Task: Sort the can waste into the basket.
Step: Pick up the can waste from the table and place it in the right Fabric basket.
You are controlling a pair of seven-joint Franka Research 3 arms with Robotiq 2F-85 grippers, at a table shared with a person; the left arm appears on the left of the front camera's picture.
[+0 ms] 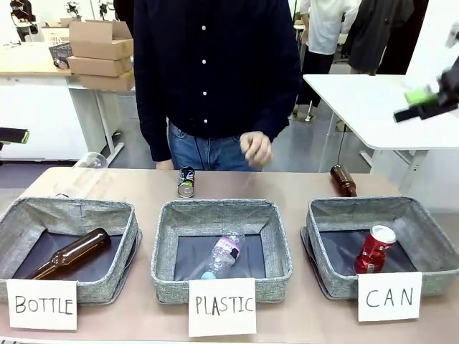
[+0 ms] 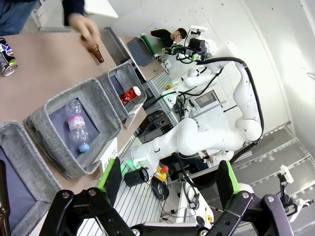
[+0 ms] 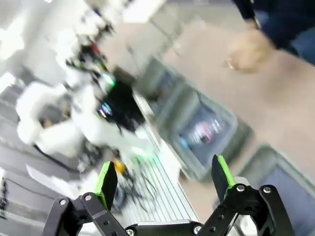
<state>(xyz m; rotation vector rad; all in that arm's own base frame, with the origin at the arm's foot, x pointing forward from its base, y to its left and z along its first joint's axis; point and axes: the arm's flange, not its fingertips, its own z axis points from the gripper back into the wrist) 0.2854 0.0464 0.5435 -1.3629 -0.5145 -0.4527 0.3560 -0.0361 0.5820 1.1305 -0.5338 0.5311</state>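
**Tool state.** The left gripper (image 2: 169,178) had its two green-padded fingers spread apart, with nothing between them. The right gripper (image 3: 162,177) likewise stood with its fingers apart and empty; its view was blurred. In the front view, both grippers were raised off the desk (image 1: 143,188), the left beyond the left edge and the right beyond the right edge.

**Task items.**
- The red metal drink can with white lettering (image 1: 374,249) lay tilted inside the grey fabric rectangular basket (image 1: 430,236) fronted by a white card hand-lettered "CAN" (image 1: 389,296). This basket sat at the desk's near right corner.
- The black-and-blue metal drink can with silver ends (image 1: 186,182) rested on the bare desk near the middle of the far edge. It was just behind the middle basket and outside every basket.

**Other items.**
- The middle grey basket carded "PLASTIC" (image 1: 166,244) held a clear plastic bottle (image 1: 224,252).
- The left grey basket carded "BOTTLE" (image 1: 29,215) held a brown glass bottle (image 1: 72,254).
- A second brown glass bottle (image 1: 343,180) lay on the desk near the far edge, just behind the "CAN" basket.
- A person's hand (image 1: 255,149) was over the far edge, between the loose can and that bottle, touching neither.
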